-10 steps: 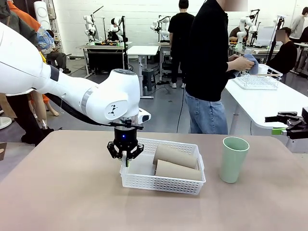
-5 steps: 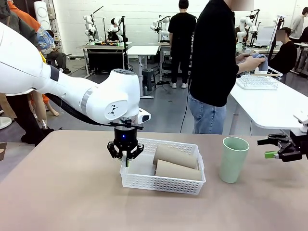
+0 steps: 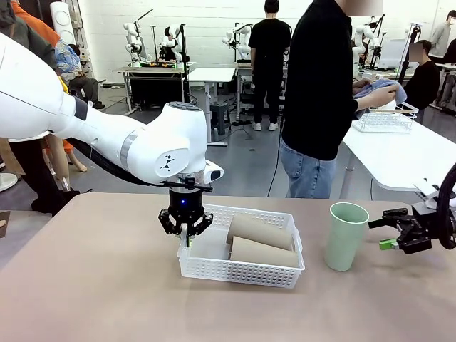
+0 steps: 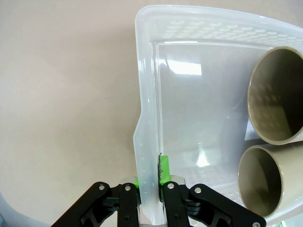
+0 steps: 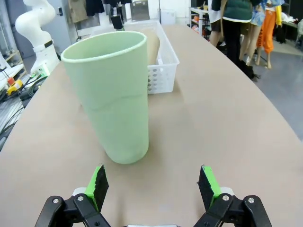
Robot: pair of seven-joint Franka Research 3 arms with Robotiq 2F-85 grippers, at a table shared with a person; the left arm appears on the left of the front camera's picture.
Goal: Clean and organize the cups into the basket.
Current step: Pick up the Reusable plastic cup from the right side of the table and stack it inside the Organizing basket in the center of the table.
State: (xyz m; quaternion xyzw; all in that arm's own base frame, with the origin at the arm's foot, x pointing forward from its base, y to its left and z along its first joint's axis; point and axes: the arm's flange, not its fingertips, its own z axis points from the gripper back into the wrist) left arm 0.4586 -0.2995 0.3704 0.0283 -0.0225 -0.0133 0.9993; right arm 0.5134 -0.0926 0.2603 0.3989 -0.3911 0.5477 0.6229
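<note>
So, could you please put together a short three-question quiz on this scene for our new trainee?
1. True or false: the pale mint green paper cup lies inside the white lattice plastic basket.
2. How many kraft brown paper cups lie on their sides in the basket?
3. What is the left hand pinching? A) a brown cup B) the basket's wall C) nothing

Key
1. False: it stands upright on the beige table beside the basket, in front of the open right hand.
2. Two.
3. B.
</note>
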